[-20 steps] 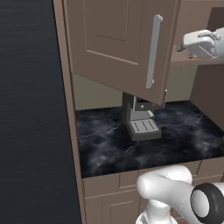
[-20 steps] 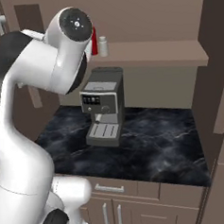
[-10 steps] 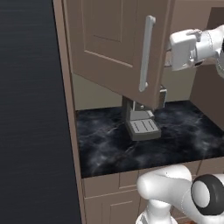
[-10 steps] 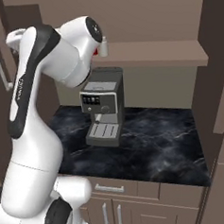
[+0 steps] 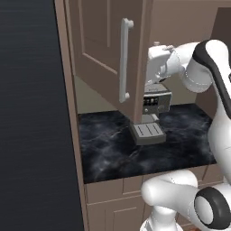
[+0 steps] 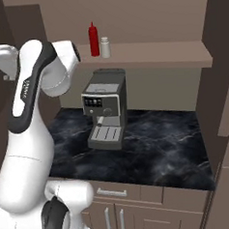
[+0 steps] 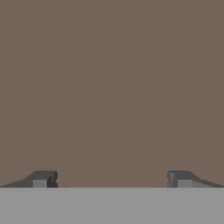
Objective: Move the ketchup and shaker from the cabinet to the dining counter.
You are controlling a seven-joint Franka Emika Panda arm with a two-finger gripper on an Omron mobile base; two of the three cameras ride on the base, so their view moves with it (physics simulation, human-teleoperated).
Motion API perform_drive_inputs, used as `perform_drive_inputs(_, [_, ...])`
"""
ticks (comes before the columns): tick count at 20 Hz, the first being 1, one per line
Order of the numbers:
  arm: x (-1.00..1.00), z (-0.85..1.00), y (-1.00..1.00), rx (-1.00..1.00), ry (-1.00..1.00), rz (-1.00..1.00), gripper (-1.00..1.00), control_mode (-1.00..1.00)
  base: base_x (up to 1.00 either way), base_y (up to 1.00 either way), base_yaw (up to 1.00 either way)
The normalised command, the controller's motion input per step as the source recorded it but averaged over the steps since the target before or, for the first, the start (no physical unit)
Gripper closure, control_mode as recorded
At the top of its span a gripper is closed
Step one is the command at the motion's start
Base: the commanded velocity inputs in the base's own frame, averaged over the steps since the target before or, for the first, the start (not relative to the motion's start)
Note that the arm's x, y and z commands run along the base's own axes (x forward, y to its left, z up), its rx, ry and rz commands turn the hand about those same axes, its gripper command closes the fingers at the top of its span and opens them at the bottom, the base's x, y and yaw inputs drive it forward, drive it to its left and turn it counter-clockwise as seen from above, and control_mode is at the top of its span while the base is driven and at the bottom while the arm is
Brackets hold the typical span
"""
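Observation:
The red ketchup (image 6: pixel 93 39) stands upright on the cabinet shelf (image 6: pixel 156 54), and the shorter pale shaker (image 6: pixel 105 48) is just to its right, close beside it. The cabinet door (image 5: pixel 101 49) stands swung open, with a silver bar handle (image 5: pixel 123 61). My gripper (image 5: pixel 152 67) is up against the inner side of that door, left of the shelf and away from both items. In the hand view the gripper (image 7: pixel 112 179) is open and empty, its fingertips (image 7: pixel 43 178) wide apart, facing a plain brown surface at close range. The dining counter is out of view.
A grey coffee machine (image 6: pixel 105 107) stands on the short black-marble worktop (image 6: pixel 158 152) under the shelf. A dark tall panel (image 5: pixel 31 113) fills the left side. The right cabinet door (image 6: pixel 221 55) hangs open at the right. Beige drawers (image 6: pixel 117 193) sit below.
My arm has swung left, away from the shelf, and the cabinet door has swung further open with the hand against it. The ketchup and shaker are now unobstructed in the right base view.

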Motion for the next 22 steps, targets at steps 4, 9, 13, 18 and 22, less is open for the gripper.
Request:
perform_drive_inputs(4, [-0.48, 0.0, 0.99, 0.03, -0.12, 0.21, -1.0, -1.0, 0.0, 0.0, 0.0])
perform_drive_inputs(9, [-0.44, 0.04, 0.84, 0.0, -0.15, 0.11, -1.0, -1.0, 0.0, 0.0, 0.0])
perform_drive_inputs(13, [-0.27, 0.17, 0.08, -0.03, -0.31, -0.02, -1.0, -1.0, 0.0, 0.0, 0.0])
perform_drive_inputs(18, [0.03, 0.01, -0.78, -0.16, -0.28, -0.24, -1.0, -1.0, 0.0, 0.0, 0.0])
perform_drive_inputs(22, [0.12, 0.0, -0.99, -0.15, -0.18, -0.26, -1.0, -1.0, 0.0, 0.0, 0.0])
